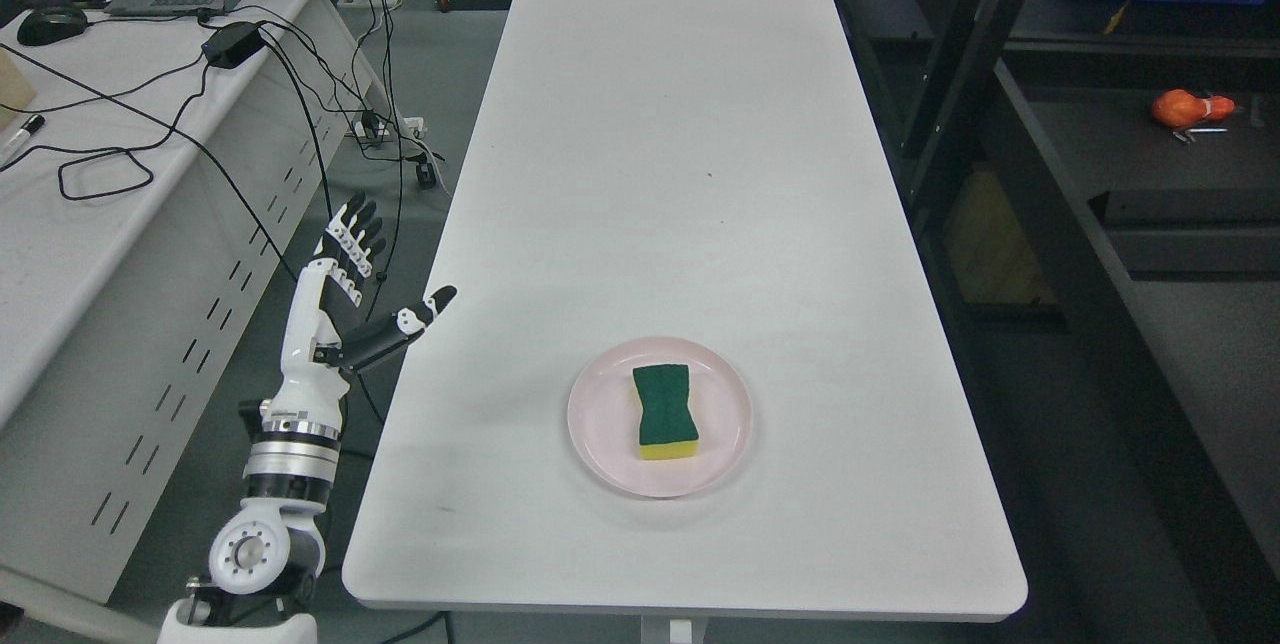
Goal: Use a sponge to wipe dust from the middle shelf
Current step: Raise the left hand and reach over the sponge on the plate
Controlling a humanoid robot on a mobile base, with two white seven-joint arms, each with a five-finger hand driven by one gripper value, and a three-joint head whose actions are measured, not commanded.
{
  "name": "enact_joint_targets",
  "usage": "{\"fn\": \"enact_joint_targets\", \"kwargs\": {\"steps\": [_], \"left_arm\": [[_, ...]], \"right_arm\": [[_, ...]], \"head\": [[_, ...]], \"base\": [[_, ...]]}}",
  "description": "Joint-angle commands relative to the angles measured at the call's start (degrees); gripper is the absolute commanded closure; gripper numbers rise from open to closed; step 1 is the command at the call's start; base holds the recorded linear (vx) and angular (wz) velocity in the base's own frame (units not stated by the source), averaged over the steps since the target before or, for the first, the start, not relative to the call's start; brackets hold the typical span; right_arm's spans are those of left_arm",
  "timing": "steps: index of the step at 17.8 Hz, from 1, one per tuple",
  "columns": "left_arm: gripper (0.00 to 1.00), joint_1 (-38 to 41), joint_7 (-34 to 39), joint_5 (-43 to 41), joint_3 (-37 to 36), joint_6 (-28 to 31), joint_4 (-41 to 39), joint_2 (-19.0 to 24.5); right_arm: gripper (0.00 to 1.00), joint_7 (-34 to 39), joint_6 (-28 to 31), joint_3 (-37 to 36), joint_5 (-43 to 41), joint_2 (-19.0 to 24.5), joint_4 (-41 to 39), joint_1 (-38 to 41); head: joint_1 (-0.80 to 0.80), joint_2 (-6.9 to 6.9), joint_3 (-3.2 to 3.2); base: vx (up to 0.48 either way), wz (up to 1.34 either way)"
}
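— Sponge (667, 411) first: where is it, and what is near it?

— Going left to right: the left hand (345, 299) stands off the near-left edge of the white table (660, 144), palm sideways, its fingers (352, 236) spread and the thumb stuck out toward the table, holding nothing. It is well apart from the sponge. Right of it, near the table's front, sits a pink plate (600, 444), and the sponge lies flat in the plate's middle, green scouring side up, yellow foam showing along its near edge. Farther right, beyond the table, stands a dark shelf unit (1060, 254) with an orange object (1185, 109) on one level. The right hand is out of view.

— How will the sponge handle?

— My guess: very light and soft, so it will squash under a pinch. The green top looks rough, so slipping seems unlikely. The plate is smooth and may slide if the sponge is dragged.

— Where to take hold?

— Across the narrow waist, thumb on one long side and fingers on the other, lifting straight up off the plate.
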Motion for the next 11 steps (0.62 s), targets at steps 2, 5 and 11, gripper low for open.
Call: {"fn": "enact_joint_targets", "kwargs": {"steps": [2,5,11], "left_arm": [[0.02,-17.4,-3.6,-27.4,0.7,-11.2,21.7,8.7],[0.02,-25.8,-3.8,-38.9,-1.7,-16.1,29.8,11.4],[0.02,-30.4,-3.7,-54.2,-16.2,-26.7,32.0,12.0]], "right_arm": [[0.00,0.0,4.1,0.0,0.0,-1.0,-1.0,0.0],[0.00,0.0,4.2,0.0,0.0,-1.0,-1.0,0.0],[0.00,0.0,4.1,0.0,0.0,-1.0,-1.0,0.0]], "head": [[0.00,0.00,0.00],[0.00,0.00,0.00],[0.00,0.00,0.00]], "base": [[0.000,0.00],[0.000,0.00],[0.000,0.00]]}}
